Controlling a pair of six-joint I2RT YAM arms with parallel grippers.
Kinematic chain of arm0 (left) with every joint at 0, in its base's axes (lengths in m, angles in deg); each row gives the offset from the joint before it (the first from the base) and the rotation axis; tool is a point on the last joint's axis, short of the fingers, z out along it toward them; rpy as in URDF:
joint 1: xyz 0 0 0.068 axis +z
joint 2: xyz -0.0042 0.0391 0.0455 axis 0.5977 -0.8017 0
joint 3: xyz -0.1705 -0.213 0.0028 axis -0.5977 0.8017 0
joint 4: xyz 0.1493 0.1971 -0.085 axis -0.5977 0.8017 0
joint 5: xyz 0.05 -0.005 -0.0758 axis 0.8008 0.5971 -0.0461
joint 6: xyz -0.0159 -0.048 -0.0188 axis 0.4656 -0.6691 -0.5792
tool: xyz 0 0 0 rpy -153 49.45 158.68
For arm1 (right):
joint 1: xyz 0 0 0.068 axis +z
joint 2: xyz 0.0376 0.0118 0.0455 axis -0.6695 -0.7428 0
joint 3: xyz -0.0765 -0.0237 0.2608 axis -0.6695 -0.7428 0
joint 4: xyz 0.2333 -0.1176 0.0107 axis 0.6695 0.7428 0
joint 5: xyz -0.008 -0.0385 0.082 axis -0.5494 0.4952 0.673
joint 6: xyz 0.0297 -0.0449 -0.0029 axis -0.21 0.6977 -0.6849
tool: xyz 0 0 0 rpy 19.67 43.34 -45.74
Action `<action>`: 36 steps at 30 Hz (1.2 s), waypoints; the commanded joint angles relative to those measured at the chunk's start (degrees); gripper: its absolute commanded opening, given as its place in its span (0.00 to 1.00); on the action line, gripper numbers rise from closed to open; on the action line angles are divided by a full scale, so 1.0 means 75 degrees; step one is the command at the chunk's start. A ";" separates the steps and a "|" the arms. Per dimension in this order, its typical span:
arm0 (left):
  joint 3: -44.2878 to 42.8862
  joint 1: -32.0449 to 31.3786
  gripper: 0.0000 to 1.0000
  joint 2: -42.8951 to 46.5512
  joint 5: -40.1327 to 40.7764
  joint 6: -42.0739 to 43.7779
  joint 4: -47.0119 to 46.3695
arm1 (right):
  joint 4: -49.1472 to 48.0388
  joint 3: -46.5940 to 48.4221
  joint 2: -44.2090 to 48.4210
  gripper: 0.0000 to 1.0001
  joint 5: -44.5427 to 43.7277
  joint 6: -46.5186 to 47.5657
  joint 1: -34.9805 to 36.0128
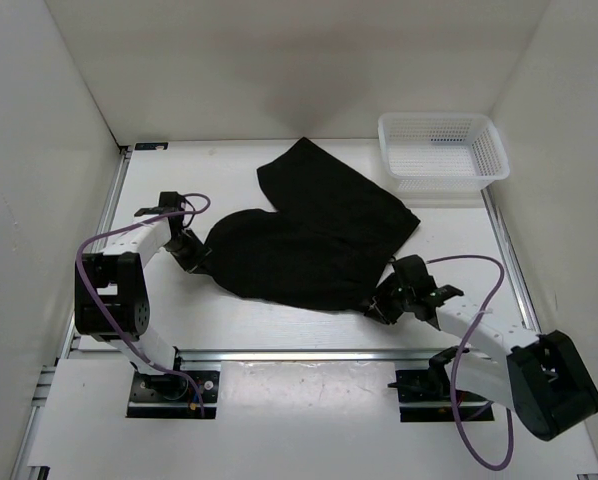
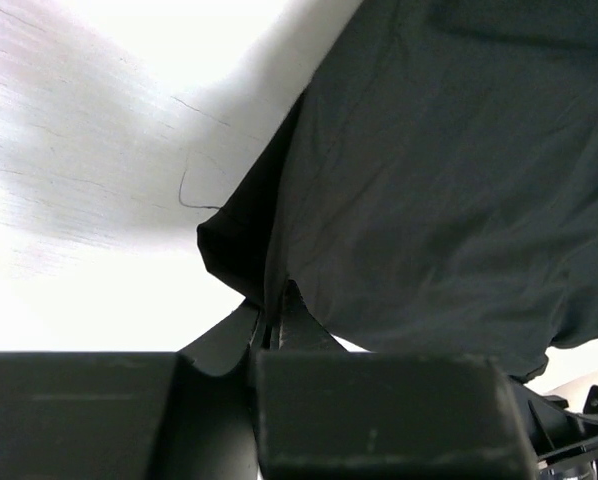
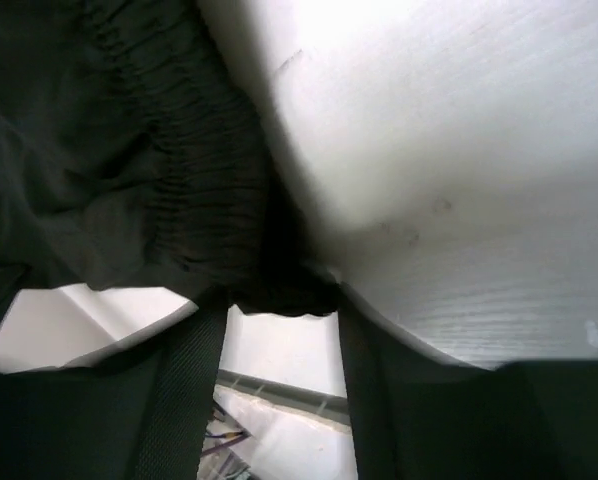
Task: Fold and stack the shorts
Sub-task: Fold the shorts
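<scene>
Left gripper point(image 2: 276, 305) clamped on shorts point(image 2: 449, 200) edge, right gripper point(image 3: 279, 305) half-open around waistband point(image 3: 189, 170), contact unclear.

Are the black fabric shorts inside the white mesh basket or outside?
Outside: the black fabric shorts lie on the white table; the white mesh basket holds no fabric.

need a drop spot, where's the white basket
In the top view the basket sits in the far right corner, close beside the shorts.
</scene>
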 commanded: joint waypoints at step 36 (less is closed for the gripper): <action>-0.2743 -0.0183 0.10 0.3006 0.0613 0.0111 0.1720 | 0.6917 0.4477 0.2597 0.00 -0.4030 0.2057 0.0604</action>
